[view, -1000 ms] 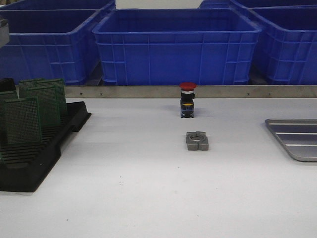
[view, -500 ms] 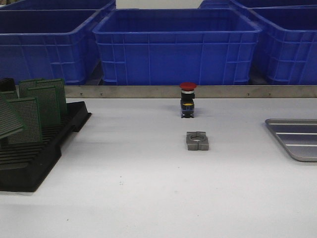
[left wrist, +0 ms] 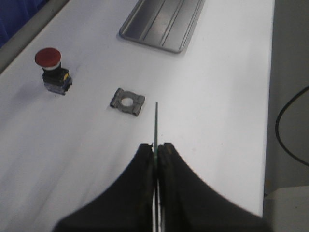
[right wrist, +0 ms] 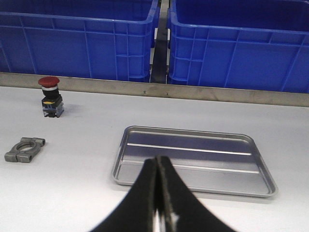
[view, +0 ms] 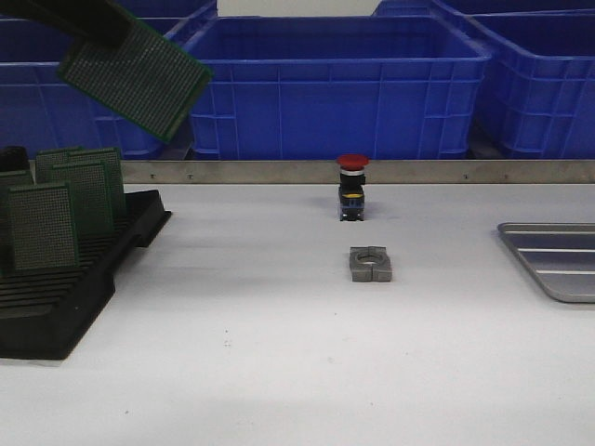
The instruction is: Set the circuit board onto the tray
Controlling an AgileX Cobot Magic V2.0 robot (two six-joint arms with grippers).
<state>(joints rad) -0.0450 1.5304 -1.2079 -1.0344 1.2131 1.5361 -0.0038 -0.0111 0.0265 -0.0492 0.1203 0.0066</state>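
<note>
A green circuit board [view: 135, 74] hangs tilted high above the table's left side, pinched at its upper corner by my left gripper [view: 93, 23]. From the left wrist the board [left wrist: 156, 123] shows edge-on as a thin green line between the shut fingers, and my left gripper [left wrist: 156, 146] is shut on it. The grey metal tray [view: 556, 258] lies at the table's right edge, nothing on it; it shows in full [right wrist: 193, 159] beyond my right gripper [right wrist: 158, 159], which is shut with nothing held and hovers near the tray's front rim. The tray [left wrist: 161, 21] also lies far off in the left wrist view.
A black slotted rack [view: 65, 288] at the left holds several upright green boards [view: 42, 226]. A red push button [view: 351, 186] and a grey metal clamp block [view: 370, 264] sit mid-table. Blue bins [view: 330, 84] line the back behind a metal rail.
The left gripper has lifted one board out of the rack and carried it up and to the right, high over the rack. The right side has not changed.
</note>
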